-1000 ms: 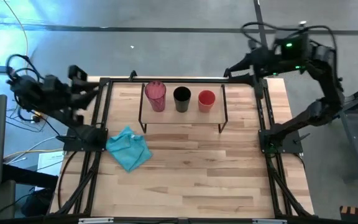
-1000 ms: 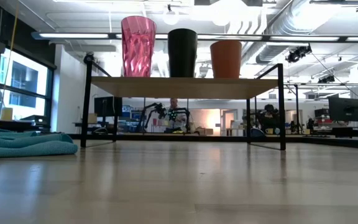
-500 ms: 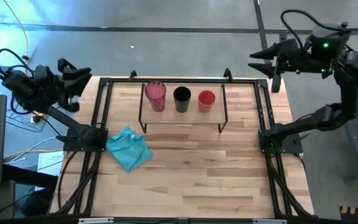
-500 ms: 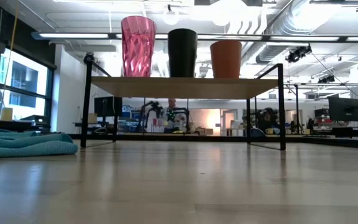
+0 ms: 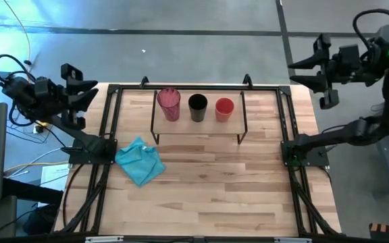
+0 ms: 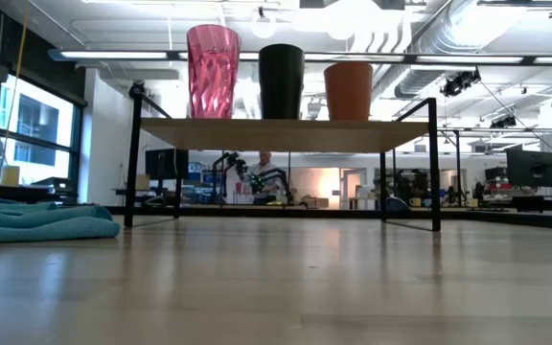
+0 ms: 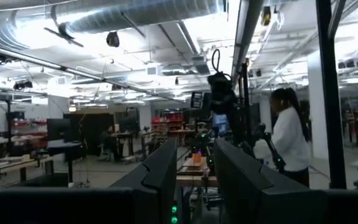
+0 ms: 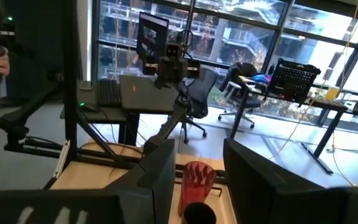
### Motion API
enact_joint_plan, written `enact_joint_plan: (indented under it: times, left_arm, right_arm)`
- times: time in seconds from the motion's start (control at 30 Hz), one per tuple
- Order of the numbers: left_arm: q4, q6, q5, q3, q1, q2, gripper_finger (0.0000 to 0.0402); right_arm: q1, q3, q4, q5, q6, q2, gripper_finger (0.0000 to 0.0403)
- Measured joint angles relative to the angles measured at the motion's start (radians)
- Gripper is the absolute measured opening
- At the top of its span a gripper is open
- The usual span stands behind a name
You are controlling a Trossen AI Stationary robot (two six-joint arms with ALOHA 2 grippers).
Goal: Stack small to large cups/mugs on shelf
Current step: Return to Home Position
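Right tool [image 5: 294,73] has pulled away from the wood-topped shelf [image 5: 194,128].

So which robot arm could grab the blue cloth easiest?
Probably the left. The teal cloth lies by the left arm's base, and the left gripper hangs just off that table edge. The right gripper is off the opposite side.

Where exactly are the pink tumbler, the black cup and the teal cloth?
pink tumbler [image 5: 169,100], high view, its open top.
black cup [image 6: 282,81], low view, its side wall.
teal cloth [image 5: 139,160], high view, its crumpled middle.
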Motion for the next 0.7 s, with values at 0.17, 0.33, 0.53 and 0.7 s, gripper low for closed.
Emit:
enact_joint_plan:
  times: [0.17,0.33,0.53,0.7]
  left_arm:
    - [-0.059,0.007,-0.003,0.0,0.0,0.0,0.0097]
    - [-0.104,-0.012,-0.025,0.0,0.0,-0.002,0.0097]
    - [-0.156,-0.053,-0.028,-0.001,0.0,-0.011,0.0097]
    - [-0.159,-0.071,-0.03,-0.001,0.0,-0.023,0.0097]
  right_arm:
    - [0.0,0.0,-0.023,-0.002,-0.019,-0.018,0.0129]
    - [0.0,-0.059,-0.035,-0.002,-0.026,-0.053,0.0129]
    - [0.0,-0.36,0.188,-0.003,0.012,-0.189,0.0129]
    - [0.0,-0.622,0.436,-0.007,0.036,-0.327,0.0129]
